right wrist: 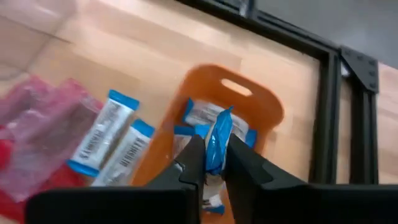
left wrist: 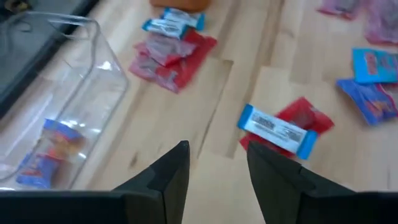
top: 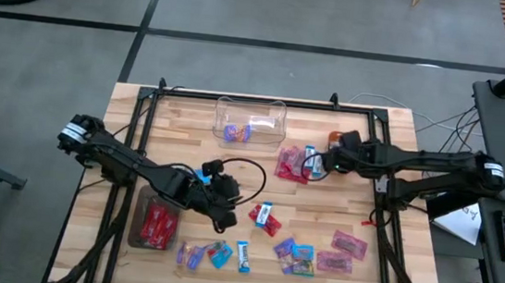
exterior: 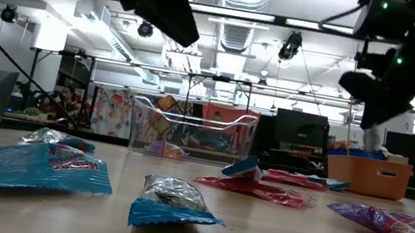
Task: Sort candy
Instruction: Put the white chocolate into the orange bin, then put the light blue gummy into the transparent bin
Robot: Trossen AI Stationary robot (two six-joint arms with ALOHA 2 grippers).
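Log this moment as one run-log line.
left gripper: open, empty, above table | right gripper: shut on blue-and-white candy over orange bowl

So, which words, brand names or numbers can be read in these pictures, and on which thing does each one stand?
None can be read.
Blue-and-white wrapped candy bar on the wooden table: dark print, too blurred.
Two blue-and-white wrapped bars beside the small orange plastic bowl: print blurred.
Blue packet in the right pincer: no text visible.
Teal shiny wrapper in the low view: markings unreadable.
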